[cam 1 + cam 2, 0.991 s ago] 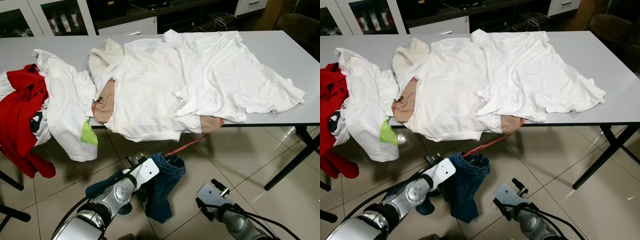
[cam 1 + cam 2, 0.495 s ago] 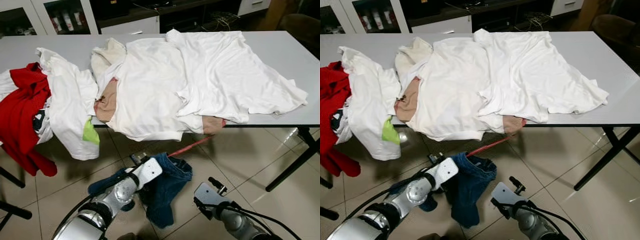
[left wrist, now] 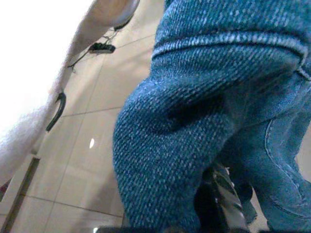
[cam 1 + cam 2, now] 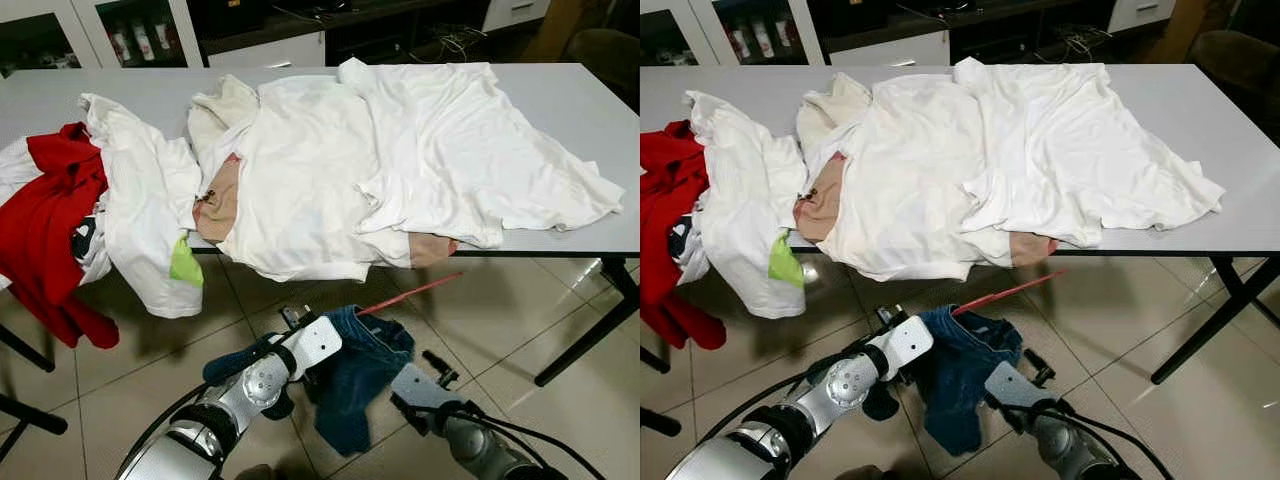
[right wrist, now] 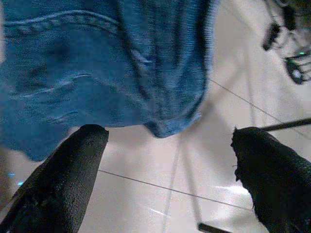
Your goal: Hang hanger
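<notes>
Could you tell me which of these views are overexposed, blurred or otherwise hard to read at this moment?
Left wrist view: white cloth blown out to featureless white, denim garment sharp. Right wrist view: the same garment slightly soft, black fingers blurred at close range, glare streaks on the floor tiles. Head views: evenly lit and sharp, with soft shadows under the table.

Jeans (image 3: 204, 121): coarse blue denim, visible twill weave, stitched seams. White shirts (image 4: 400, 160): thin soft cloth, creased, matt. Red garment (image 4: 45, 230): matt cloth. Table (image 4: 590, 110): smooth matt grey top, black metal legs. Floor (image 4: 500, 310): glossy beige tiles with reflections. Left arm (image 4: 255, 385): satin silver metal. Right hand (image 5: 170, 184): fingers (image 5: 68, 174) rough matt black rubber. Hanger (image 4: 410, 293): thin red plastic.
</notes>
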You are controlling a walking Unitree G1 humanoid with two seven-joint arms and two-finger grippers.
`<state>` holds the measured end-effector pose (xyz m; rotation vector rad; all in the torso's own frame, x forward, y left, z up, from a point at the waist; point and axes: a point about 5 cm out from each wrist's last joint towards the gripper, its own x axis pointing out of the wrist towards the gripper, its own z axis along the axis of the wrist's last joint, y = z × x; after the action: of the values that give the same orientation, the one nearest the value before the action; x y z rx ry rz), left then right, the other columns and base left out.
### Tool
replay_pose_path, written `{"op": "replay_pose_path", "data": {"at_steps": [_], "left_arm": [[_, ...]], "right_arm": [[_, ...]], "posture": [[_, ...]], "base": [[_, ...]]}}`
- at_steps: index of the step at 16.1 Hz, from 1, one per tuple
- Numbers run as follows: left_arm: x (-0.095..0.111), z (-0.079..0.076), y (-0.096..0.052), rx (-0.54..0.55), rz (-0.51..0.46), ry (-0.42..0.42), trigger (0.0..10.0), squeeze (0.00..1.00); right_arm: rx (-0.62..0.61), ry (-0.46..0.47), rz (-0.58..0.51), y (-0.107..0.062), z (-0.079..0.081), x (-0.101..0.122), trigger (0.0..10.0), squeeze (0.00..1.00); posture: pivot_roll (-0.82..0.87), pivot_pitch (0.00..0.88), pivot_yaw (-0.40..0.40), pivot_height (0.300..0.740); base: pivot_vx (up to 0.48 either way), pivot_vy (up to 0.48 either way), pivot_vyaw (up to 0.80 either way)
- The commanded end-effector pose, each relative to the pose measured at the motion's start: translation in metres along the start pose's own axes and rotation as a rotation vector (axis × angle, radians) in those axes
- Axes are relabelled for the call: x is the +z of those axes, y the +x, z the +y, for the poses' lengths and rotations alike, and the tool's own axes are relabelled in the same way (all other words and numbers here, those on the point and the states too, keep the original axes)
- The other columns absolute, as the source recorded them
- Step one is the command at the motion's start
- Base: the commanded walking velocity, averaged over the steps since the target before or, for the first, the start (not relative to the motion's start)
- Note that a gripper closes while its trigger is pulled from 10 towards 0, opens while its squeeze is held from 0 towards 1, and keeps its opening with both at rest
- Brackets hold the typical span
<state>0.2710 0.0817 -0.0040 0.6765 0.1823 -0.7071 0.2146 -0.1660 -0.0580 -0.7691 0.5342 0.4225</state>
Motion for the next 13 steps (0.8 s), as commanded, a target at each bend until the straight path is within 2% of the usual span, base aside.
{"op": "replay_pose_path", "data": {"at_steps": [1,4,12,13], "left_arm": [[0.007,0.006,0.002,0.007,-0.044,0.001,10.0,0.00],[0.006,0.004,0.001,-0.010,-0.049,0.004,10.0,0.00],[0.018,-0.006,0.005,-0.069,-0.114,0.021,10.0,0.00],[0.020,-0.006,0.006,-0.068,-0.123,0.021,10.0,0.00]], "right_arm": [[-0.045,-0.023,0.008,0.002,-0.008,0.001,10.0,0.00],[-0.082,-0.019,0.001,0.003,-0.009,0.003,10.0,0.00],[-0.005,0.076,-0.060,0.005,0.004,0.016,10.0,0.00],[0.027,0.101,-0.064,0.004,0.007,0.016,1.7,0.00]], "posture": [[0.02,0.000,0.061,0.740],[0.02,0.000,0.073,0.740],[0.02,0.000,0.087,0.740],[0.02,0.000,0.085,0.740]], "base": [[0.000,0.000,0.00],[0.000,0.000,0.00],[0.000,0.000,0.00],[0.000,0.000,0.00]]}}
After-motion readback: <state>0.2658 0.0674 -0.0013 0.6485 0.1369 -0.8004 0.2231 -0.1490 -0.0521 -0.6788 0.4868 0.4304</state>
